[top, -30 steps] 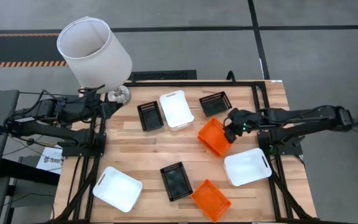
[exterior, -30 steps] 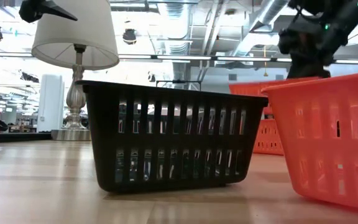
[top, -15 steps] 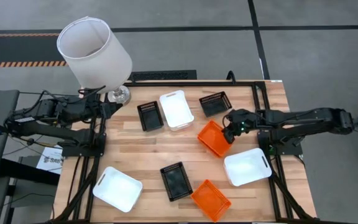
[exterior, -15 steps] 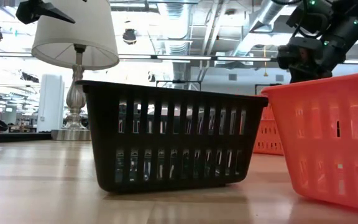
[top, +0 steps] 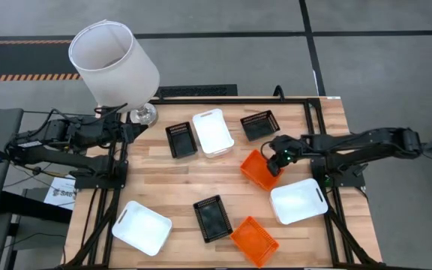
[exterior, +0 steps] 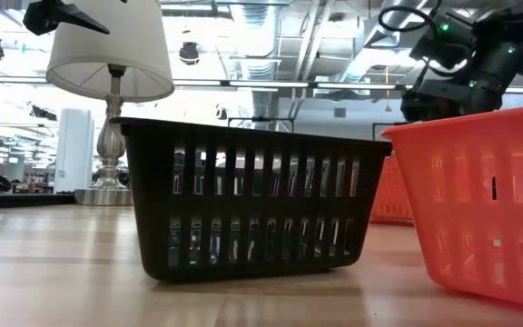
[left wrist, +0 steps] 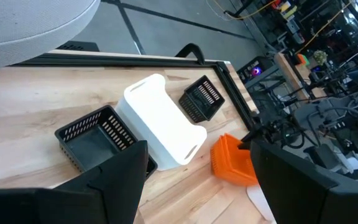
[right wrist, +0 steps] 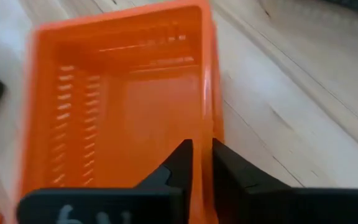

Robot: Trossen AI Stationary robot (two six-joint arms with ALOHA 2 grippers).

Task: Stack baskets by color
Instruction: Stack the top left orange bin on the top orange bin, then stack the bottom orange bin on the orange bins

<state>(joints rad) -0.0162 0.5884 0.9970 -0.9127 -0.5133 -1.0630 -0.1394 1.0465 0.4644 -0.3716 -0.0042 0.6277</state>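
My right gripper (top: 278, 160) is letting go of an orange basket (top: 259, 171) right of the table's middle, which sits in another orange basket. A third orange basket (top: 254, 241) lies at the near edge. Three white baskets (top: 213, 132) (top: 141, 226) (top: 298, 201) and three black ones (top: 181, 139) (top: 259, 124) (top: 212, 218) lie singly on their bottoms. My left gripper (left wrist: 197, 186) stands open at the far left beside the lamp, touching nothing. My right gripper has the rim of the orange basket's wall (right wrist: 211, 127) that faces the table's right edge between its two fingers. One finger (right wrist: 179, 165) is inside the basket and the other outside. The fingers slant down from the right. The basket's bottom rests in the lower orange basket.
A lamp with a big white shade (top: 113, 62) and a silver base (top: 142, 114) stands at the far left corner. A black frame (top: 310, 105) runs along the table's far and right sides. Bare wood lies between the baskets in the middle.
My right gripper has gone down with the orange basket. The basket hung tilted a second ago and now sits in the orange basket below it.
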